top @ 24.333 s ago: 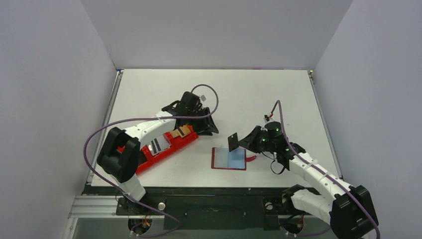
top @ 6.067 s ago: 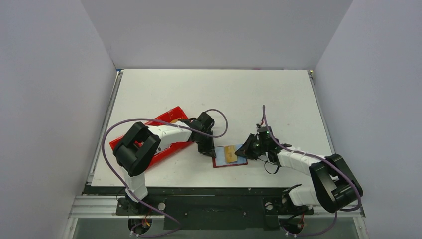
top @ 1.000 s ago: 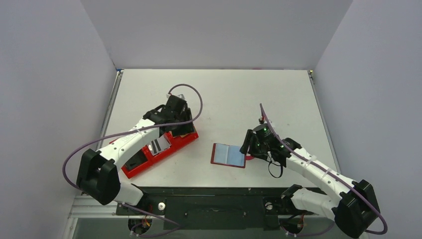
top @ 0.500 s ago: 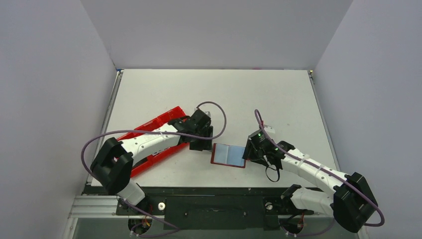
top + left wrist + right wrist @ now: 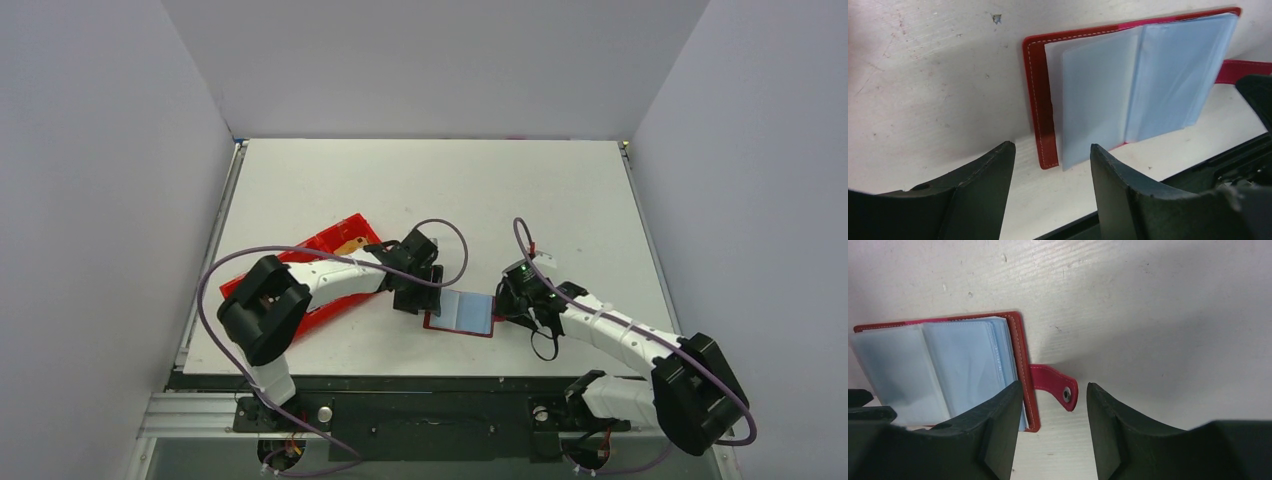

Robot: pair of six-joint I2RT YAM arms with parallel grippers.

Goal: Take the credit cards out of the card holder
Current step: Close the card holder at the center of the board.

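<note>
White table [image 5: 430, 190], scuffed, boxed in by plain grey walls. Close to the middle of its near edge, lying open and flat: the card holder [image 5: 460, 311], dark red cover down, pale blue-grey sleeves [image 5: 1143, 85] facing up and fanned a little. Short red strap tab [image 5: 1055, 385] with a snap, sticking out flat from the holder's right edge onto the table.

At the holder's left edge, left jaws, spread apart and gripping nothing, with a left corner of the red cover showing in the gap between the two dark fingers [image 5: 980, 195]. At the right edge, right jaws, likewise parted and empty, with the strap tab in view between their fingers [image 5: 998, 440]. Contact with the holder not clear on either side.

Further toward the table's left edge, a bright red tray [image 5: 335, 232] set at a slant, partly hidden under the left arm [image 5: 330, 275], with a tan-gold credit card [image 5: 349, 245] in its far compartment.
</note>
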